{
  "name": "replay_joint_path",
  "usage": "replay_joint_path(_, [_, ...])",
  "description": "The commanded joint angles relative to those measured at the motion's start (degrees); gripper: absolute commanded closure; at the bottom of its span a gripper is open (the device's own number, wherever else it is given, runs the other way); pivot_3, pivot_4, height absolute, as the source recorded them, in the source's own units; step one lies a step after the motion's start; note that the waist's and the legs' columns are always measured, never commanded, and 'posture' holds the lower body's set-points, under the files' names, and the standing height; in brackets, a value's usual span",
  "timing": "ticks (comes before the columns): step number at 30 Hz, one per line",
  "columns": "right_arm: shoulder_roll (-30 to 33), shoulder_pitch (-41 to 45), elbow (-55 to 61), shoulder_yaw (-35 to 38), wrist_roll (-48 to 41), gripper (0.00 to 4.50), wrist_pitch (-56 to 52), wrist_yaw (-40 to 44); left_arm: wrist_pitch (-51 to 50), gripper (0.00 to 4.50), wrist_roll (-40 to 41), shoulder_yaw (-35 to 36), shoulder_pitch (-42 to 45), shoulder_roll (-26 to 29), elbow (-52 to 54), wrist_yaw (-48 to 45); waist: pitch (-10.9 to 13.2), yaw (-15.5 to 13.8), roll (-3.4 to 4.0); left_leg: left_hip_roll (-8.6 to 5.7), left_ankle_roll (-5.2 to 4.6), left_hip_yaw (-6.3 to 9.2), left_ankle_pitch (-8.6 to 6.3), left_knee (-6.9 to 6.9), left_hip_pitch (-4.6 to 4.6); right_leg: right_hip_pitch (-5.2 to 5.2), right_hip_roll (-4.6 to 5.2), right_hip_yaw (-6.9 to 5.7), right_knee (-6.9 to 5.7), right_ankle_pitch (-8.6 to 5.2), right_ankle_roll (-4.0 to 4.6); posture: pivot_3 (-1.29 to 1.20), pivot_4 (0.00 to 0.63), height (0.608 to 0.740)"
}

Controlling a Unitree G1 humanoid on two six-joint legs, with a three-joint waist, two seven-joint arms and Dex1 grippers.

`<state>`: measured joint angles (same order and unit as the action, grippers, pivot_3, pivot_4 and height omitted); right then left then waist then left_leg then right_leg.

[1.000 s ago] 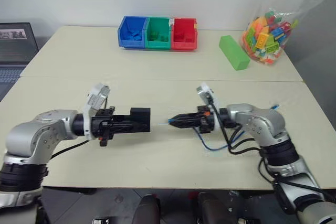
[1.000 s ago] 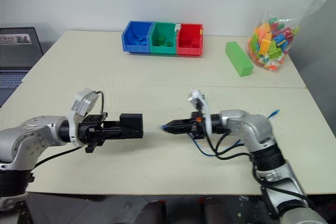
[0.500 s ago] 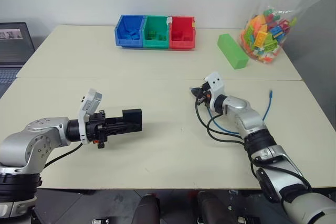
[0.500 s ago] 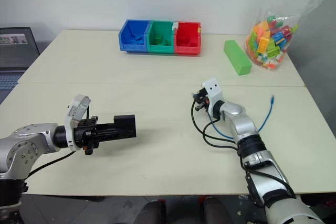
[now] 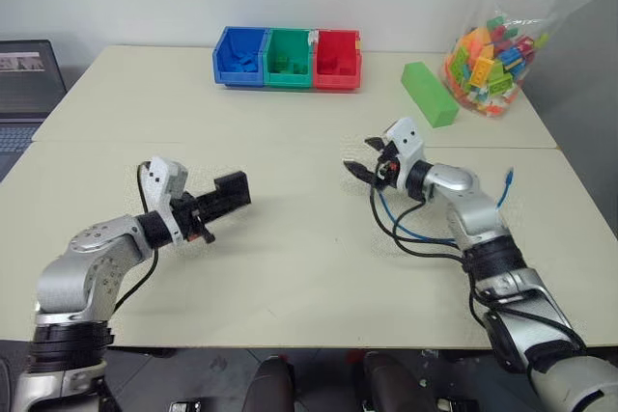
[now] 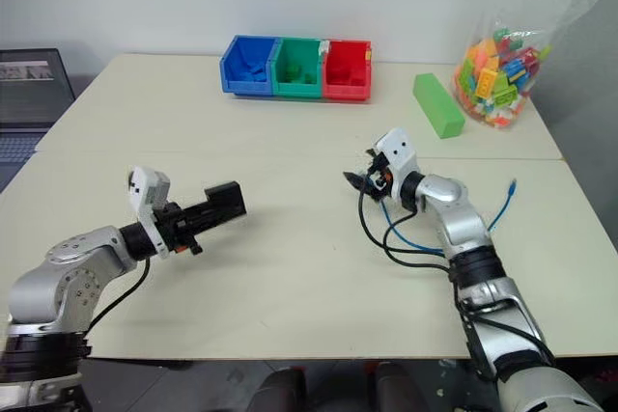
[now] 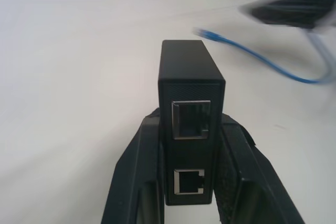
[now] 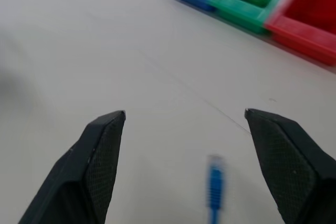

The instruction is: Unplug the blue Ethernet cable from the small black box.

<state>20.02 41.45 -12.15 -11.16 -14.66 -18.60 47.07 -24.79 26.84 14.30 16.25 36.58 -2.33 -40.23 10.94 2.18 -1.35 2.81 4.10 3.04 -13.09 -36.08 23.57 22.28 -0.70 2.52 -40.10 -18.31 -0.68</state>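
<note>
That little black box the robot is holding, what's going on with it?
The robot's left gripper is clamped on the small black box, holding it above the table. Both ports on the box's face are empty, so the blue Ethernet cable is already out. The right gripper is open, and the cable's plug lies loose on the table near it; the rest of the cable trails beside the right arm. At the far edge sit three colored bins, a green block and a bag of bricks.
</note>
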Motion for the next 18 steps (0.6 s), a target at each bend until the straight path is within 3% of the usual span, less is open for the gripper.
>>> replay_joint_path(1, [-0.21,0.72,10.99,-3.88,-0.91,0.76,-5.06,3.38,13.0,3.72,-6.59,4.71,2.2,-3.3,-7.4,10.46,-0.02,0.17,-0.03,0.02,0.0,-0.02,0.0,0.0,-0.03,0.01,0.01,0.01,-0.03,0.0,0.0,0.0,0.15,0.74])
replay_joint_path(12, [-2.65,2.22,13.29,-6.83,1.34,0.76,-7.57,2.97,22.81,3.72,-9.53,5.38,4.41,-5.54,-24.44,13.66,-0.05,-0.52,-0.08,-0.13,0.0,0.02,0.0,-0.06,0.0,-0.02,0.01,-0.1,-0.09,0.03,-0.05,0.0,0.15,0.74])
replay_joint_path(14, [-2.56,2.03,13.65,-6.82,1.37,0.76,-7.77,3.11,23.07,3.0,-9.22,5.52,4.18,-5.68,-25.1,13.39,-0.06,-0.53,-0.09,-0.13,0.01,0.04,0.01,-0.06,0.02,-0.02,0.01,-0.13,-0.09,0.03,-0.05,0.0,0.15,0.74])
replay_joint_path(18, [-2.49,1.71,14.39,-6.66,1.52,0.76,-8.29,3.32,23.13,2.19,-9.08,5.71,3.71,-5.76,-24.94,13.28,-0.06,-0.44,-0.09,-0.1,0.01,0.06,0.01,-0.06,0.01,-0.02,0.01,-0.13,-0.12,0.03,-0.05,0.0,0.15,0.74])
